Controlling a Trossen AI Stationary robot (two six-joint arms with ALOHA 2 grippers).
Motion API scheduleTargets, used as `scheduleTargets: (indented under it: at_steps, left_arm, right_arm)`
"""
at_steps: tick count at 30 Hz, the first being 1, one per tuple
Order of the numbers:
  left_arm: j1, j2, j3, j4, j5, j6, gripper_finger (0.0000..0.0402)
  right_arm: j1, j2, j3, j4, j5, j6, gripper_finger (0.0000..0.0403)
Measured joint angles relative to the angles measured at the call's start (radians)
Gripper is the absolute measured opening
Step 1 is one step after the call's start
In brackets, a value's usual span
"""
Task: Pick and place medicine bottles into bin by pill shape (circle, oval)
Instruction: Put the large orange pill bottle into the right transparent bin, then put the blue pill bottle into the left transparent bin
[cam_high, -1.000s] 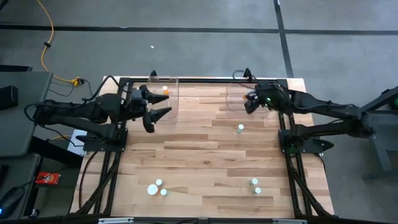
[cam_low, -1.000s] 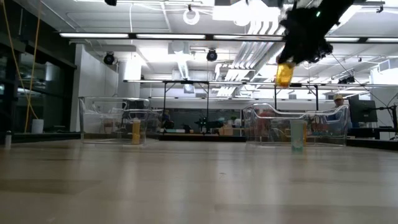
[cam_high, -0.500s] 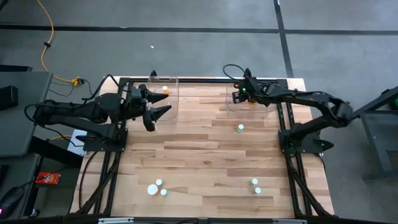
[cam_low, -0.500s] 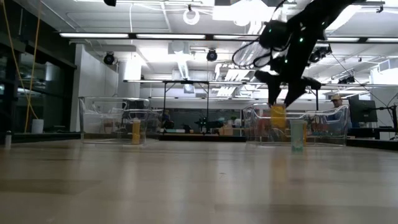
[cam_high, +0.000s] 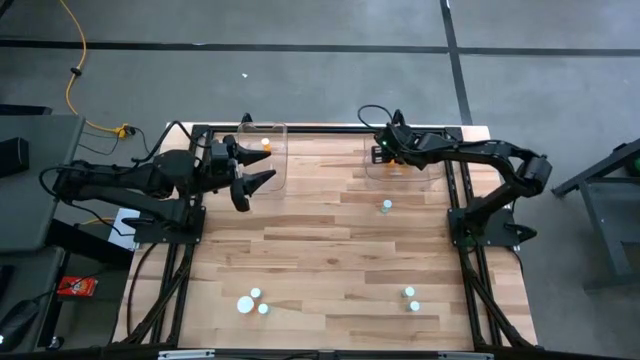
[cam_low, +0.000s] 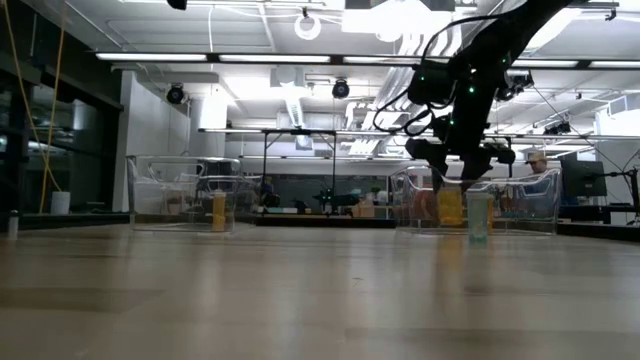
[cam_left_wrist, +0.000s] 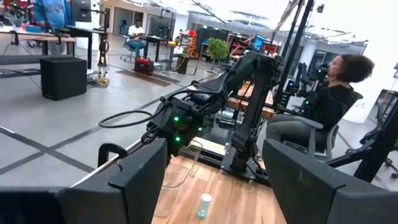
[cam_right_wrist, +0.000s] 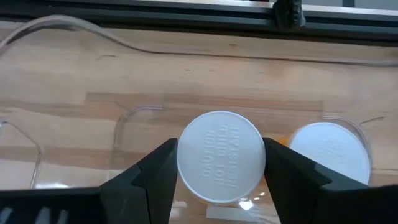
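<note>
My right gripper reaches down into the clear right bin at the table's far side, shut on an amber medicine bottle with a white cap. Beside it in the bin stands another white-capped bottle. My left gripper hovers open and level beside the clear left bin, which holds an amber bottle. One pale bottle stands mid-table on its base, and more stand near the front edge. My right gripper has the amber bottle's top between its two fingers, one against each side of the white cap. The fingers slant down from above. The bottle stands upright, low inside the right bin; whether its base rests on the bin floor I cannot tell.
A black frame rail runs along the table's far edge behind both bins. Bare wood lies between the bins and the bottles at the front. Beyond the table a person sits in a chair.
My right gripper has come down from above the right bin into it, shifting toward the table's far left and tipping and rolling. The amber bottle has gone down with it, from high above the bin wall to the bin's bottom.
</note>
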Motion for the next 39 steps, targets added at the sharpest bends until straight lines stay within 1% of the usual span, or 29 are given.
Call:
scheduleTargets:
  at_steps: [7,9,16,20,24,29,32,34,39]
  left_arm:
    - [0.000,0.000,0.000,0.000,0.000,0.001,0.0253]
    - [0.000,0.000,0.000,0.000,0.000,0.002,0.0253]
    - [0.000,0.000,0.000,0.000,0.000,0.001,0.0253]
    - [0.000,0.000,0.000,0.000,0.000,0.001,0.0253]
    - [0.000,0.000,0.000,0.000,0.000,0.001,0.0253]
    - [0.000,0.000,0.000,0.000,0.000,0.000,0.0253]
    - [0.000,0.000,0.000,0.000,0.002,-0.001,0.0253]
    - [0.000,-0.004,0.000,-0.001,0.027,-0.017,0.0253]
    - [-0.001,-0.008,0.000,-0.001,0.117,-0.045,0.0253]
  right_arm:
    - [-0.007,0.000,0.000,0.003,0.000,-0.009,0.0198]
    - [-0.007,0.000,0.000,0.003,0.000,-0.009,0.0205]
    - [-0.006,0.000,0.000,0.003,-0.011,-0.009,0.0260]
    - [-0.006,-0.017,0.000,0.007,-0.030,-0.047,0.0281]
    - [-0.006,-0.091,0.000,0.007,-0.034,-0.107,0.0283]
    - [0.014,-0.247,0.001,-0.004,-0.036,-0.188,0.0282]
    - [0.065,-0.350,0.001,-0.001,-0.065,-0.212,0.0282]
    - [0.119,-0.411,0.001,0.016,-0.101,-0.231,0.0282]
    - [0.319,-0.514,0.001,0.118,-0.160,-0.288,0.0282]
